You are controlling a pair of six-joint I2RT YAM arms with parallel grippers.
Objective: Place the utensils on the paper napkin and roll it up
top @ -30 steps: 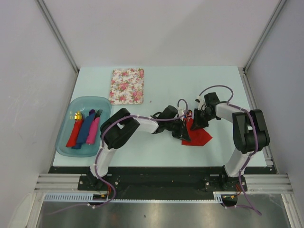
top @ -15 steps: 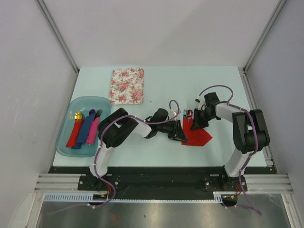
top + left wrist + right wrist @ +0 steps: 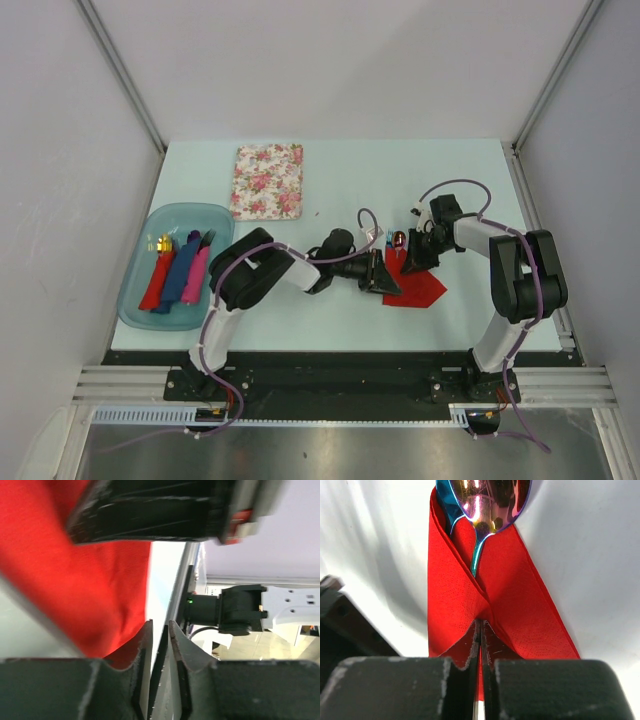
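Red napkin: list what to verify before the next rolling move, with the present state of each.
1. Hold: right gripper shut on the red napkin fold: ok.
2. Contents: spoon lies in the fold, its head past the napkin's edge: ok.
3. Contents: blue fork inside too: cannot tell; only a blue edge shows beside the spoon head.
4. Second hold: left gripper on the napkin: not ok; jaws slightly apart, nothing between them, napkin beside one finger.
5. Roll finished: not ok; in the top view a pointed corner lies flat on the table.
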